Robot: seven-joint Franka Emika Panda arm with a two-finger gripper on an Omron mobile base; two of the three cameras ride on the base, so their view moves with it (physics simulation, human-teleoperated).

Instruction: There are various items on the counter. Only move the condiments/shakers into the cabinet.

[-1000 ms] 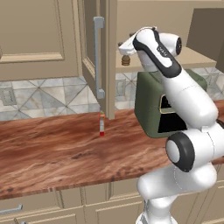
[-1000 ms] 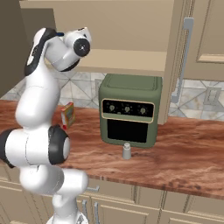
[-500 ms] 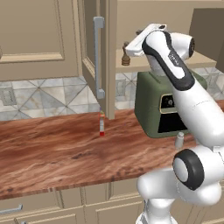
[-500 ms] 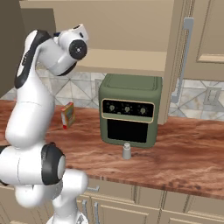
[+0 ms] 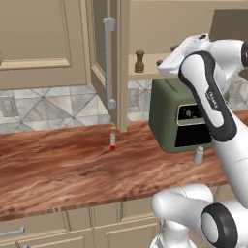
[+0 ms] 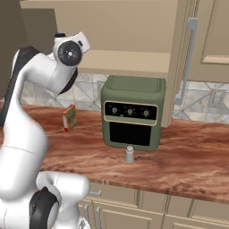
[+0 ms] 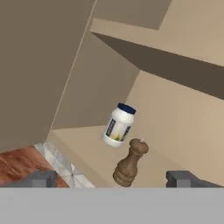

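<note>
Pepper mill (image 7: 130,163) stands upright on the cabinet (image 5: 145,71) shelf, just ahead of my fingertips (image 7: 40,179) and between them, with the white jar (image 7: 118,125) just beyond it, further from the fingers. My gripper (image 7: 111,179) is spread wide and holds nothing, so I judge the mill to be delivered and the step in hand to be backing out. To do that well I'd draw the hand straight back along its own axis, jaws apart, so neither finger clips the mill on the way (it looks tall, narrow and easy to tip). Only once the hand is out of the shelf opening would I swing down towards the counter (image 6: 188,156).

The mill is turned brown wood with a knob on top; the jar is white with a dark blue lid and a label. One pale grey shaker (image 6: 129,154) sits on the counter, well below the fingers, just in front of the green oven (image 6: 132,112). I reckon it goes next.
</note>
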